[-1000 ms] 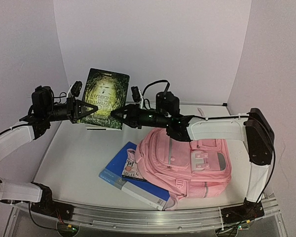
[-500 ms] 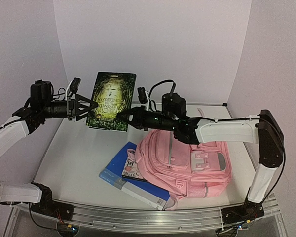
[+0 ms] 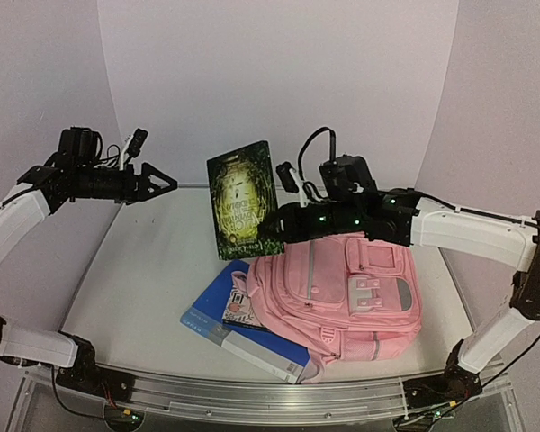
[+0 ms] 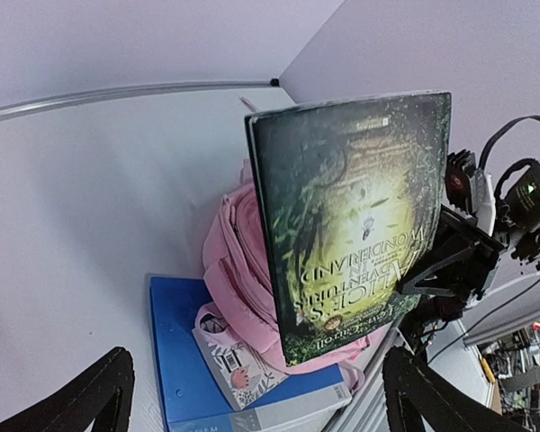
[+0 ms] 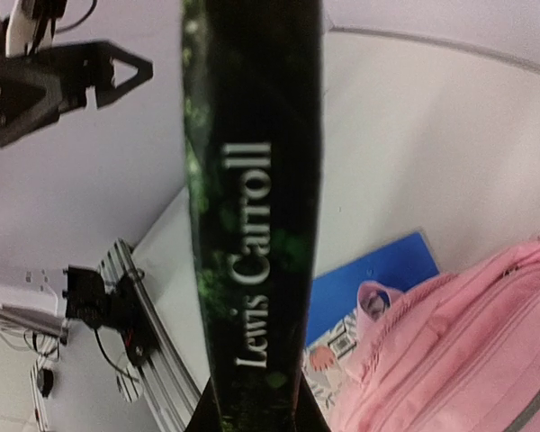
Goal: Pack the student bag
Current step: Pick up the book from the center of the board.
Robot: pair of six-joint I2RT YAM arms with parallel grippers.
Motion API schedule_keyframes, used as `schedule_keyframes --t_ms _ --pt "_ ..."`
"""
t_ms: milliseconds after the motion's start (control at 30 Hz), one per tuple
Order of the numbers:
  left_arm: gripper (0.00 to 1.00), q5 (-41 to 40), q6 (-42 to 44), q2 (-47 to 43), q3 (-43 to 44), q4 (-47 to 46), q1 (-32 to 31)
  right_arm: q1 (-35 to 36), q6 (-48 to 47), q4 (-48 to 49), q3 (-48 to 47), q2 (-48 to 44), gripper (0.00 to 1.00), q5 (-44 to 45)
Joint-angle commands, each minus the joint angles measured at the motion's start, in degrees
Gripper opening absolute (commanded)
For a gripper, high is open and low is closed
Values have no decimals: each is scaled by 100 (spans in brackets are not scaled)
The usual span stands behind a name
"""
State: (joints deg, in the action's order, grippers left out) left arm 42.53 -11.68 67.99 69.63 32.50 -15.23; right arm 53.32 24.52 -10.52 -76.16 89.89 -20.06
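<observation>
Top external view is showing the right claw [image 3: 284, 225] clenching a green book [image 3: 243, 198] upright above the surface [image 3: 135, 270], while the left claw [image 3: 162, 184] is hanging spread and empty at far left. The student bag [image 3: 342, 297] is lying near right (partly covering a blue book [image 3: 207, 310] and a patterned booklet [image 3: 238, 310]). Loading seems underway; next, the book is needing an open pocket, which I cannot make out. I am counting one bag, two books, one booklet and two claws.
</observation>
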Motion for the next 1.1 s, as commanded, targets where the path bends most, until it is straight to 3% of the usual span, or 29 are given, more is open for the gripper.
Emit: schedule_keyframes --t_ms 0,233,367,500,733,833,900,1033,1067 --pt "98 733 684 277 327 431 -426 49 -891 -872 -231 -496 0 -1552" --pt "99 1082 1158 936 732 1039 -1261 55 -1287 -1380 -192 -462 0 -2953" --pt "92 1805 1455 1091 770 1271 -1425 48 -1446 -1401 -195 -466 0 -3398" --pt "76 2424 1644 1172 732 1538 -1504 48 -1531 -1424 -180 -385 0 -3517" --pt "35 2773 1660 1126 658 1586 -1510 50 -1703 -1556 -127 -175 0 -3630" --pt "12 2905 1677 1199 653 1590 -1514 55 -1748 -1646 -139 -94 0 -3510" --pt "1 2837 1624 1192 576 1463 -1510 53 -1708 -1694 -166 -77 11 -3200" --pt "0 1955 923 982 269 817 -1439 51 -1514 -1699 -213 -155 63 -2291" --pt "0 1696 705 894 147 604 -1328 50 -1424 -1694 -212 -194 70 -1837"
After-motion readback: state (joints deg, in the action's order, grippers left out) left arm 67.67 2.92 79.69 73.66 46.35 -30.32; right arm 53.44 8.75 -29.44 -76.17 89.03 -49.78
